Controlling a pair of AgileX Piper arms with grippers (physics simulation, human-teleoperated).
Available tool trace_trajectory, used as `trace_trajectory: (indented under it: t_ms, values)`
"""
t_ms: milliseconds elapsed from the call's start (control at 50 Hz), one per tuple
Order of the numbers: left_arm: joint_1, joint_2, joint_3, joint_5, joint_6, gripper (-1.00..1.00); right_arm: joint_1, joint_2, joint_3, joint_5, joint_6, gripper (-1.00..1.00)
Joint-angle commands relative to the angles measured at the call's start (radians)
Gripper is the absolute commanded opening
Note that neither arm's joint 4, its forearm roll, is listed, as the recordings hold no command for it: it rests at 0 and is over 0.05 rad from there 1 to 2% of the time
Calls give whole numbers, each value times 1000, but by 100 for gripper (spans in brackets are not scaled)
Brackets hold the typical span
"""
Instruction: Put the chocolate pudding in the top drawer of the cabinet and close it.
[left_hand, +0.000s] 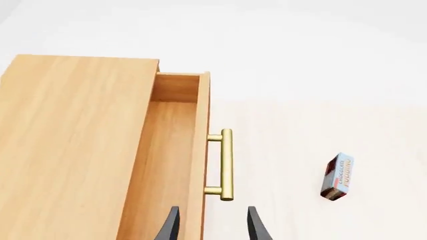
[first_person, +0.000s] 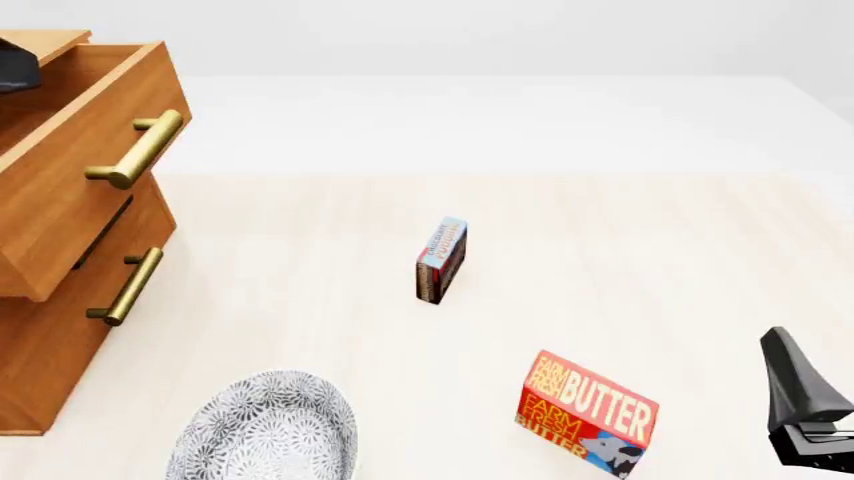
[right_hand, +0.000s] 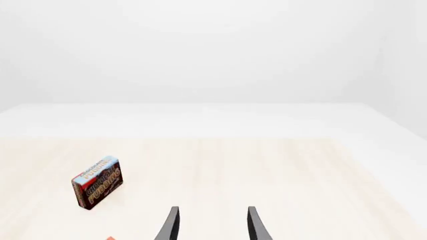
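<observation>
While both jaws gape empty | chocolate pudding (first_person: 442, 259) stands mid-table, well apart from either; top drawer (first_person: 83, 150) open

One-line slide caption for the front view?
Top drawer pulled open; chocolate pudding stands on the table, ungrasped.

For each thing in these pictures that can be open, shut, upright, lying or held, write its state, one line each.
top drawer: pulled open, nothing visible inside
lower drawer: shut
chocolate pudding: standing on edge, not held
butter box: resting on the table
left gripper: open, holding nothing
right gripper: open, holding nothing
</observation>
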Motion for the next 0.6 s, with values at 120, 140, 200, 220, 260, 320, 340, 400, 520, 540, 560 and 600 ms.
trace_trajectory:
  t_ms: [120, 140, 200, 220, 260, 320, 340, 400, 520, 540, 560, 600]
  values:
    - [-5, 90, -30, 17, -12, 100, 0, 0, 0, 0, 0, 100]
    - [-5, 92, -26, 15, -15, 100, 0, 0, 0, 0, 0, 100]
    - [-5, 105, -27, 16, -22, 100, 0, 0, 0, 0, 0, 100]
    - [-3, 108, -29, 18, -25, 100, 0, 0, 0, 0, 0, 100]
    - [0, 115, -25, 17, -24, 100, 0, 0, 0, 0, 0, 100]
    - [7, 123, -27, 16, -24, 100, 0, 0, 0, 0, 0, 100]
    - [7, 127, -30, 16, -25, 100, 0, 0, 0, 0, 0, 100]
    - [12, 135, -26, 14, -27, 100, 0, 0, 0, 0, 0, 100]
    - [14, 147, -27, 6, -18, 100, 0, 0, 0, 0, 0, 100]
    - [17, 150, -18, 1, -14, 100, 0, 0, 0, 0, 0, 100]
    - [17, 150, -18, 1, -14, 100, 0, 0, 0, 0, 0, 100]
    - [18, 154, -14, -2, -16, 100, 0, 0, 0, 0, 0, 100]
